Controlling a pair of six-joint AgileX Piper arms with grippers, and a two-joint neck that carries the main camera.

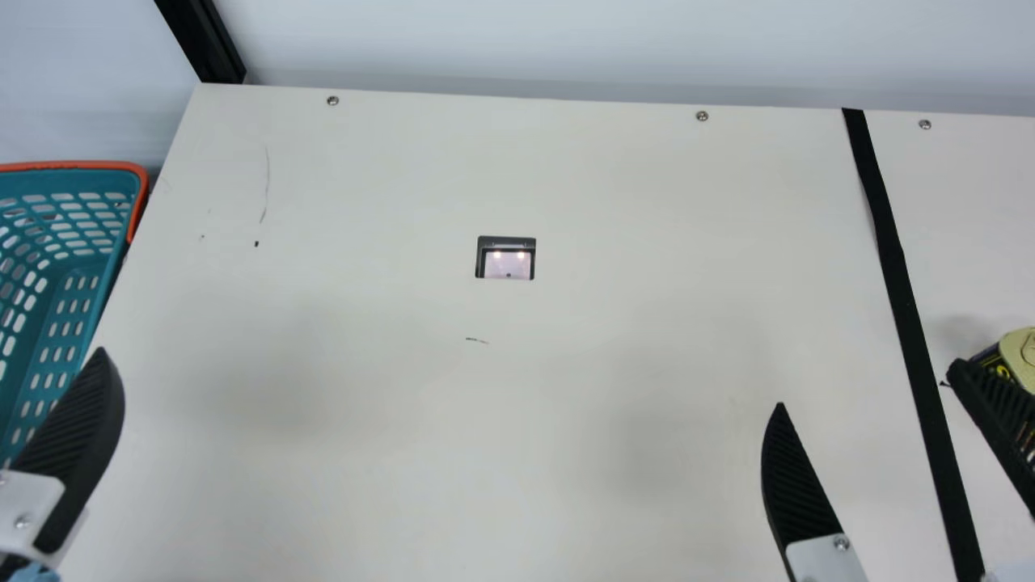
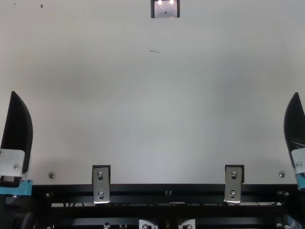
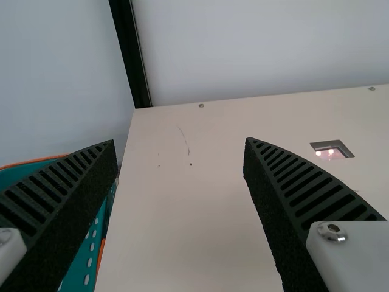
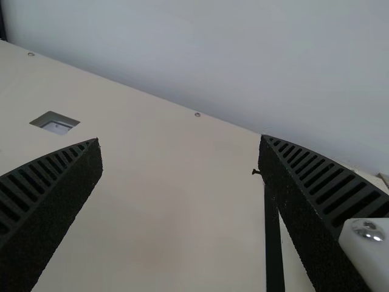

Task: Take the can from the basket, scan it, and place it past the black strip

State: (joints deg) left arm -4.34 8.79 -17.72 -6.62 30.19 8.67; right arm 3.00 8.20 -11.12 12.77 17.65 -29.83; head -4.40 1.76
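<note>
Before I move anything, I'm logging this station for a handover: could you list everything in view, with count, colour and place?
Can: one, gold top, past the black strip, partly behind a right gripper finger
Basket: one, teal with orange rim, at the table's left
Scanner window: one, dark-framed, lit pinkish, set in the table
Black strip: one, towards the table's right
Table: one, cream, below both grippers
Marks: several, dark, on the tabletop
Screws: several, silvery, near the table's edges
Brackets: two, silvery, near edge
Post: one, black, far left corner
Wall: pale, behind the table
Left gripper: one, black fingers, open, near the basket
Right gripper: one, black fingers, open, near the strip
</note>
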